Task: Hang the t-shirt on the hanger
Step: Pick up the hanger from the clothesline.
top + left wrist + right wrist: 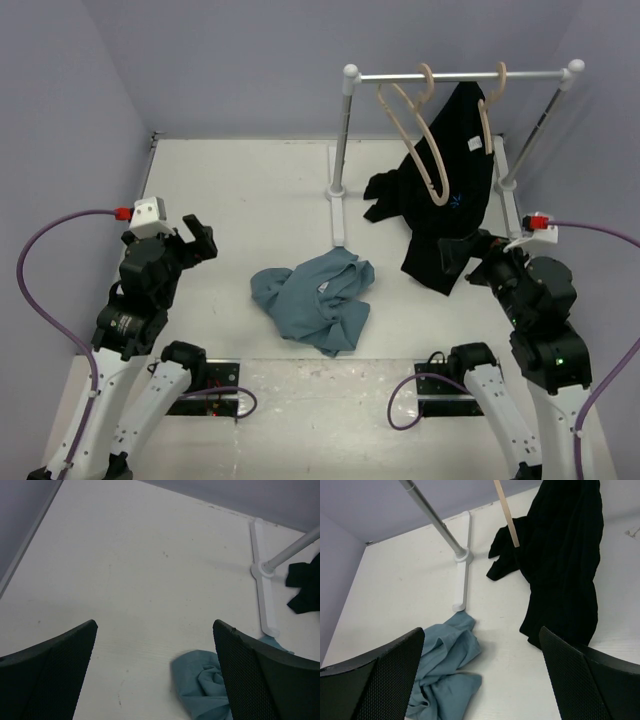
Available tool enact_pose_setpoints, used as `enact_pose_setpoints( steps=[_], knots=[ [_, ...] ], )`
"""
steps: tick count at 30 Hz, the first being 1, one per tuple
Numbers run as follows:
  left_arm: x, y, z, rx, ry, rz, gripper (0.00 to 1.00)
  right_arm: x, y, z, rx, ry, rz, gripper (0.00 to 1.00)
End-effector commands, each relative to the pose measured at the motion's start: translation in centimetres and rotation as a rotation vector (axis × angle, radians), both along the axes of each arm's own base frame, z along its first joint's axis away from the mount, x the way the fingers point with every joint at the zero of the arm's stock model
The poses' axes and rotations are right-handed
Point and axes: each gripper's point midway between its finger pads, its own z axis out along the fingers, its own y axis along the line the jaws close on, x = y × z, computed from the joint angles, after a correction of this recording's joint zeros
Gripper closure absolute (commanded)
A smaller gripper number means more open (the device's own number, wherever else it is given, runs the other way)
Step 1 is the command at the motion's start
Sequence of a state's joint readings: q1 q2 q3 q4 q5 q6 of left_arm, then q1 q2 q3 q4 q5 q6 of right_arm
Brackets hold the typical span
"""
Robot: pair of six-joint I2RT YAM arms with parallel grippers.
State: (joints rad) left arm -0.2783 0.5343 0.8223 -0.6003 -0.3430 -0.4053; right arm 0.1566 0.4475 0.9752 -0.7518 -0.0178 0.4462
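Observation:
The blue-grey t-shirt [315,300] lies crumpled on the table, between the arms and in front of the rack. It also shows in the left wrist view [200,680] and the right wrist view [445,665]. The bare wooden hanger [420,130] hangs by its hook on the rack's rail, left of the black garment; one of its arms shows in the right wrist view [506,515]. My left gripper [195,240] [155,627] is open and empty, left of the shirt. My right gripper [470,258] [481,632] is open and empty, right of the shirt and near the black garment's hem.
A white rack [460,76] stands at the back; its left foot [337,195] [263,580] reaches toward the shirt. A black garment [450,190] [565,565] hangs on a second hanger [487,110] and drapes to the table. Lilac walls close in the table.

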Motion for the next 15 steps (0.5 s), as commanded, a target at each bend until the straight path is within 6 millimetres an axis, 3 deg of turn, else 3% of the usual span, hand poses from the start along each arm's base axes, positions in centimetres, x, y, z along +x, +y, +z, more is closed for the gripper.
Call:
enact_pose_setpoints(
  steps=[1,8,11,13,15],
  knots=[
    [0.3,-0.6,0.8,-0.014,-0.036,-0.028,0.00,0.9,0.8,0.4,0.016,-0.017,0.033,0.01],
    [0.3,-0.8,0.8,-0.015,-0.035,-0.037,0.00,2.6,2.8,2.6,0.046,-0.077,0.130,0.01],
    [0.4,-0.9,0.7,-0.017,-0.033,-0.046,0.00,3.5,2.8,5.1,0.021,-0.119,0.137,0.01],
    [0.4,-1.1,0.6,-0.015,-0.029,-0.052,0.00,4.7,2.6,6.5,-0.019,-0.132,0.132,0.01],
    [0.6,-1.3,0.2,-0.014,-0.016,-0.061,0.00,7.1,2.2,6.4,-0.083,-0.083,0.109,0.01]
  ],
)
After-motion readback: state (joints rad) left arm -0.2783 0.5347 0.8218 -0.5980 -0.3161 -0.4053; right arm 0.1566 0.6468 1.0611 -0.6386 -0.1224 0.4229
